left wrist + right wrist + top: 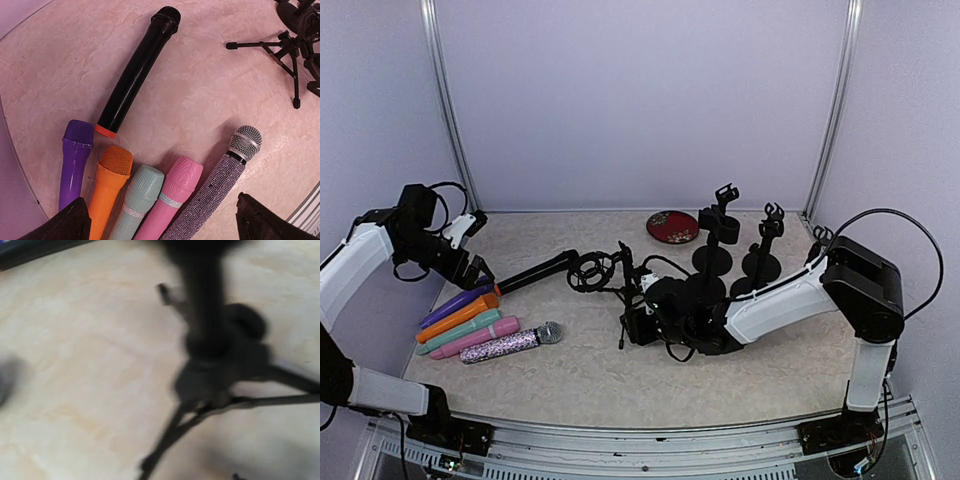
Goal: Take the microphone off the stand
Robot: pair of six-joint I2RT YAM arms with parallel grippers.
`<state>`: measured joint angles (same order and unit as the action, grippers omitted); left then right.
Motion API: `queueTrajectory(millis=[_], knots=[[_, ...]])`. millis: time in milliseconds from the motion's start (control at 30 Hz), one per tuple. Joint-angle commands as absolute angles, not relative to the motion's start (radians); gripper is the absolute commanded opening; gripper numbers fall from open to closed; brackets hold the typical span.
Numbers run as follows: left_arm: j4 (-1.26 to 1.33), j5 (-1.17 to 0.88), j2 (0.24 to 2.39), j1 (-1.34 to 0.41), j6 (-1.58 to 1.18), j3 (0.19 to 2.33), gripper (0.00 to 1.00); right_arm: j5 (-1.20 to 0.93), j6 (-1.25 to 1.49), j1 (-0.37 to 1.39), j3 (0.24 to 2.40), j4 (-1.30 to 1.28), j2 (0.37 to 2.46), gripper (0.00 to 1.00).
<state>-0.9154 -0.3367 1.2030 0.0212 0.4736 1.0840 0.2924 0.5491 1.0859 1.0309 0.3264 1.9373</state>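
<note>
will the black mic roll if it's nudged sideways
Probably rolls: the black mic is a smooth round tube lying flat on the table with nothing touching it. Its glossy body may also be slippery to pinch.

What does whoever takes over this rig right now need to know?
Left end effector: open, empty, hovering over the coloured microphones laid in a row.
Right end effector: down at the tripod stand. Its wrist view is blurred, but it is part open.
Black microphone: lying flat on the table beside that row, apart from the stand.
Done: removal looks complete.
Left: probably just check the stand's cradle and back both arms off.
</note>
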Motion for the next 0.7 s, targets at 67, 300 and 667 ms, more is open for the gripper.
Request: queueTrajectory(millis=[67,300,667], knots=[[-0.921,-0.348,1.186,0.027,0.481,1.077,0.99,0.257,0.582,1.120,1.093,0.285,1.984,0.54],[-0.920,-0.341,1.160,0.026,0.487,1.054,0.99,0.307,0.574,1.118,1.062,0.262,2.009,0.37],[-0.915,-0.322,1.151,0.027,0.492,1.043,0.99,0.335,0.523,1.014,1.130,0.213,2.059,0.00]])
